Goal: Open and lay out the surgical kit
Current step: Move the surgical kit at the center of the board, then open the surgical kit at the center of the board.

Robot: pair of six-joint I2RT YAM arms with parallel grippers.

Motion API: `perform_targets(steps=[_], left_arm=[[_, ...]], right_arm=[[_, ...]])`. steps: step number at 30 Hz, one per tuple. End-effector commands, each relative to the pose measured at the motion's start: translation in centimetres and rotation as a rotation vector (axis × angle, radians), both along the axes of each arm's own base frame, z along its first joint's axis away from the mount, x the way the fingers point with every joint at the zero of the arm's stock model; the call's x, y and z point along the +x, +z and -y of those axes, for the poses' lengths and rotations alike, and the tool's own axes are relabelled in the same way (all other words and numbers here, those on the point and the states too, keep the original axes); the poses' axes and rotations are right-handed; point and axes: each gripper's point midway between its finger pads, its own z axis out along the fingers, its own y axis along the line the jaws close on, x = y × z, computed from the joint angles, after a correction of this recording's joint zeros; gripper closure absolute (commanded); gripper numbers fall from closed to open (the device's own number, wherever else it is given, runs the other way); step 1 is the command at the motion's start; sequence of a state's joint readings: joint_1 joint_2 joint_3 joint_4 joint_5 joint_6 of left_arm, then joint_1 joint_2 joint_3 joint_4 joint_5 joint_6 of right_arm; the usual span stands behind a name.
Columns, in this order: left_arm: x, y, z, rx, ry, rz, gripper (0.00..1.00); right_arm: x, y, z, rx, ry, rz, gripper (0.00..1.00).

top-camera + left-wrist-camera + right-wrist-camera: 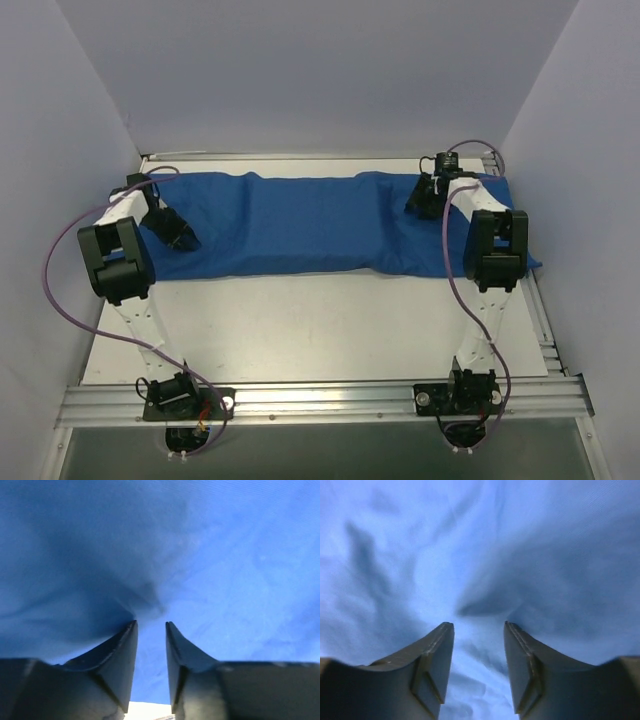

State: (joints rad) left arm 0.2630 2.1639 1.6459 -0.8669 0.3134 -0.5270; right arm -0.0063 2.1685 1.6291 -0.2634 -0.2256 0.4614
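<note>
The left gripper [151, 625] is standing with its jaws a little apart, gripping nothing, and a dark pucker of the blue cloth wrap [310, 225] is lying just past its tips. The right gripper [479, 625] is gaping somewhat wider over rumpled fabric, also empty. The wrap is lying as a long band across the far half of the table [320, 330], with one arm at each end. To unfold it well, I'd say each pincer should be pinching one free edge only, both drawing evenly. No tray or instruments are showing, and I cannot tell whether they are sitting under the cloth.
</note>
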Motion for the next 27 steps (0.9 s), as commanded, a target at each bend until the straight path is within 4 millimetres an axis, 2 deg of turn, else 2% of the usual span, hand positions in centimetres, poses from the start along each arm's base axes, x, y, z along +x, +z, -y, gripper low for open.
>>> perform_targets(steps=[1, 5, 10, 12, 13, 14, 18, 23, 27], left_arm=[[1.0, 5.2, -1.2, 0.069, -0.013, 0.141, 0.60], [0.8, 6.9, 0.0, 0.031, -0.033, 0.194, 0.58], [-0.4, 7.9, 1.3, -0.019, -0.040, 0.215, 0.58], [-0.8, 8.2, 1.7, -0.024, -0.041, 0.217, 0.57], [-1.0, 8.2, 1.9, -0.029, -0.044, 0.213, 0.57], [-1.0, 8.2, 2.1, -0.034, -0.045, 0.213, 0.58], [-1.1, 8.6, 2.3, -0.039, -0.042, 0.215, 0.58], [-1.2, 9.1, 2.3, -0.033, -0.045, 0.218, 0.57], [-1.3, 9.6, 2.2, -0.022, -0.048, 0.224, 0.57]], right_arm=[[3.3, 7.9, 1.5, -0.008, -0.052, 0.185, 0.52], [6.7, 7.2, -1.2, 0.171, -0.064, 0.228, 0.48], [8.6, 7.6, -4.4, 0.395, -0.161, 0.233, 0.44], [8.6, 7.2, -4.6, 0.426, -0.206, 0.207, 0.42], [8.3, 6.8, -6.1, 0.438, -0.211, 0.177, 0.41], [8.1, 6.5, -6.8, 0.438, -0.211, 0.164, 0.41], [8.0, 5.7, -8.2, 0.445, -0.227, 0.132, 0.40], [8.1, 4.5, -8.8, 0.475, -0.256, 0.113, 0.41], [7.8, 3.2, -9.0, 0.486, -0.273, 0.070, 0.46]])
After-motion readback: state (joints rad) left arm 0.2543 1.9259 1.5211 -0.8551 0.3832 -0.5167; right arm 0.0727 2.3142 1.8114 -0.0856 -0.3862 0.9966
